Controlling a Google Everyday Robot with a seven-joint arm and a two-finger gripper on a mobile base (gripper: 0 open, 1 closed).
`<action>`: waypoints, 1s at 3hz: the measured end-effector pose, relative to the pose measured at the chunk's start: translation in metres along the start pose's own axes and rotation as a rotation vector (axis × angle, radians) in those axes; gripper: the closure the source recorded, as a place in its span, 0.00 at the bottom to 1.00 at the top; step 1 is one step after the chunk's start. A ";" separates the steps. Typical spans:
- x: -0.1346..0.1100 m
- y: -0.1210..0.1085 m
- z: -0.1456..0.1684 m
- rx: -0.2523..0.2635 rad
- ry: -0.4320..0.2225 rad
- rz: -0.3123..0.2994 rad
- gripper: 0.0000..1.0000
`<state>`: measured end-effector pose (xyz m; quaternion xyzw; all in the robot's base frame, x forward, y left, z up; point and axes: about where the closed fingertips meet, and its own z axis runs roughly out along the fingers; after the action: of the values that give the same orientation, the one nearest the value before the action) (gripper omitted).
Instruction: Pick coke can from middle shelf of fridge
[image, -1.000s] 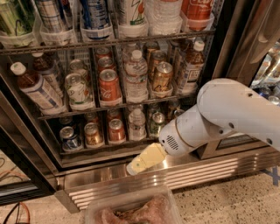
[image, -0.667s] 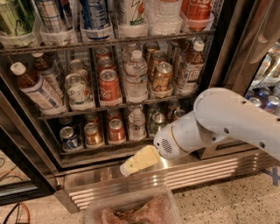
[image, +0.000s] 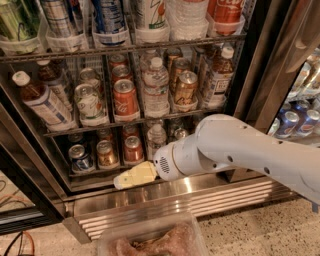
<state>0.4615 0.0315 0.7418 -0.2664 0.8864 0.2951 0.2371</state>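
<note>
1. The fridge (image: 252, 75) fills most of the frame, its black frame running down the right side and a ribbed steel grille (image: 200, 200) along the bottom.
2. The coke can (image: 125, 98) stands upright at the front of its lane on the middle shelf (image: 160, 119), left of centre in the frame. More red cans are lined up behind it.
3. Left of the coke can stands a green-and-white can (image: 88, 101). To its right come a clear water bottle (image: 156, 89) and then a gold-brown can (image: 186, 88).
4. At the far left of that shelf a bottle with a white cap (image: 42, 102) leans to the left.
5. The gripper (image: 134, 175) is in the lower centre-left, pointing left, level with the front edge of the bottom shelf and just above the grille. It is below the coke can and apart from it.
6. I cannot tell whether the gripper is spread or pressed together. It holds nothing.
7. The white arm (image: 240, 150) reaches in from the right edge.
8. A clear plastic tub (image: 107, 240) sits at the bottom centre.
</note>
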 end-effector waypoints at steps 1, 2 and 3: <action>0.000 0.000 0.000 0.000 0.000 0.000 0.00; -0.004 0.003 0.012 -0.008 -0.033 0.014 0.00; -0.019 -0.004 0.022 0.022 -0.109 0.077 0.00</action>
<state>0.4836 0.0494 0.7354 -0.2129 0.8850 0.3082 0.2764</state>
